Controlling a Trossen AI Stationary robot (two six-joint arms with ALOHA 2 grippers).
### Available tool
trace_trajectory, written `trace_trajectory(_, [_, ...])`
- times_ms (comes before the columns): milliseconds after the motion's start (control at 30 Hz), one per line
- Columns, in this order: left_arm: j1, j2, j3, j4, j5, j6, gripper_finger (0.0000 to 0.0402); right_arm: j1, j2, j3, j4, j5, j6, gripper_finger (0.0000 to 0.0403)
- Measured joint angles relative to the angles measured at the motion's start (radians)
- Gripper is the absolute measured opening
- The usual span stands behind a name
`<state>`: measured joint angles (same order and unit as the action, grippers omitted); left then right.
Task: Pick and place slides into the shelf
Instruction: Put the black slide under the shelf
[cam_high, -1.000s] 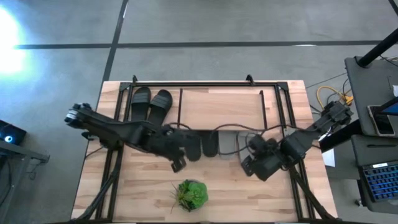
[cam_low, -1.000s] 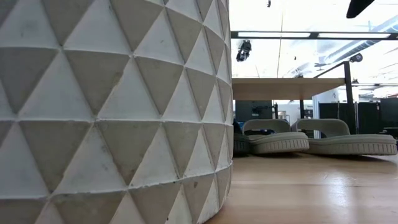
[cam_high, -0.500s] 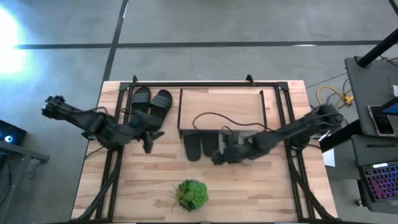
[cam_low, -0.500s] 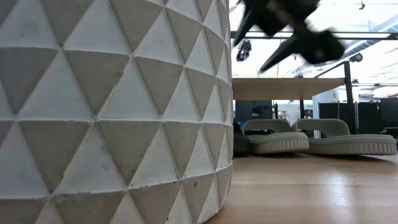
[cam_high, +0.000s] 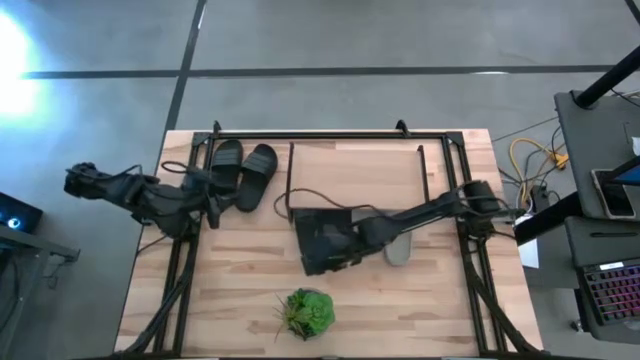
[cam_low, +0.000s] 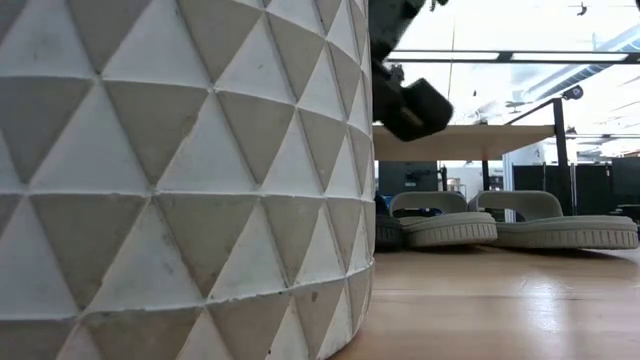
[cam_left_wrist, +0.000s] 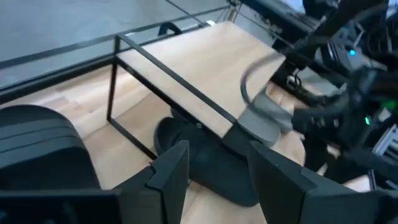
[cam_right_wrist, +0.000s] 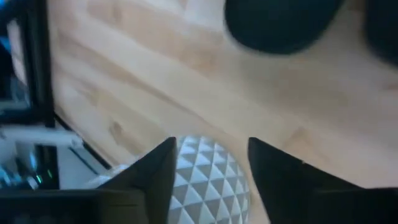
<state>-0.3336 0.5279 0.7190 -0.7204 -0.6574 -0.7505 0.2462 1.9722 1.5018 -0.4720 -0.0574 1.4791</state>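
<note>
the right gripper (cam_high: 325, 245) reaches across the middle of the worktop (cam_high: 240, 300), over the black slides (cam_high: 322, 240) at the shelf's (cam_high: 350, 165) front edge, its fingers (cam_right_wrist: 155, 171) spread with nothing between them. a grey slide (cam_high: 398, 248) lies just beside it. the left gripper (cam_high: 212, 200) waits near the worktop's left edge, fingers (cam_left_wrist: 171, 171) spread and empty, close to another black pair (cam_high: 242, 170) at the shelf's left end. a green plant (cam_high: 306, 312) in a white patterned pot (cam_low: 180, 180) stands at the front edge.

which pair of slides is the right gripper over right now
The black pair in front of the shelf, mid-table: the right gripper hangs over it. The other black pair lies far left; a grey slide lies beside the arm.
</note>
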Motion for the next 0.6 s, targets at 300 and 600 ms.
trace_trajectory(300, [0.003,-0.058,-0.005,-0.086,-0.042,-0.001,0.015,0.02,0.038,0.062,-0.074,0.07,-0.085,0.0018])
trace_trajectory(600, [0.003,-0.122,-0.006,-0.237,-0.032,0.039,0.015,0.024,0.061,0.062,-0.059,0.185,0.129,0.0009])
